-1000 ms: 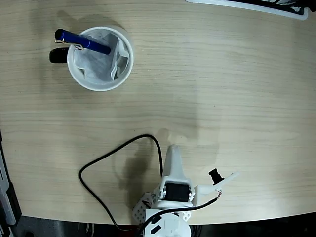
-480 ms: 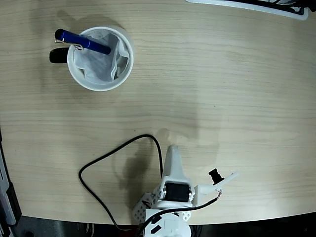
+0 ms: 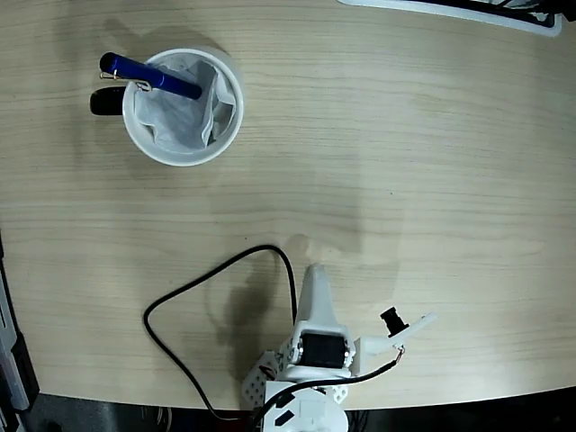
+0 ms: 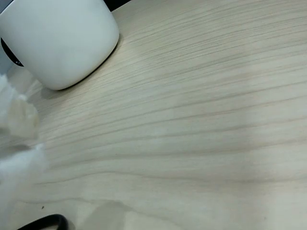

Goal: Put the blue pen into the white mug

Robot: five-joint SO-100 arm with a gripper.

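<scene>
Fixed view, from above: one round white mug (image 3: pixel 184 107) is standing upright at the upper left of a pale wood-grain table (image 3: pixel 405 162), its smooth rim enclosing crumpled white tissue paper (image 3: pixel 175 112). One black handle (image 3: pixel 106 102) is projecting from the mug's left side. One slim, glossy blue pen (image 3: pixel 149 76) is lying tilted across the upper left rim: one end is resting inside on the tissue, while the other end is sticking out past the rim above the handle. A thin metal clip (image 3: pixel 140 85) is glinting where the pen is crossing the rim.

My white arm (image 3: pixel 315 346) is sitting folded at the bottom edge of the table, well apart from the mug. One black cable (image 3: pixel 193 292) is looping from my base out over the wood and back. My pincer (image 3: pixel 315 288) is showing only as a tapered white shape pointing up the table, and I cannot tell whether its fingers are spread or pressed together; nothing is visibly pinched in it.

Wrist view: the mug's smooth, rounded white wall (image 4: pixel 60 40) is filling the upper left corner, standing on the striped wood. A blurred whitish part, too close to identify, is occupying the left edge. One bend of the black cable is showing at the bottom left.
</scene>
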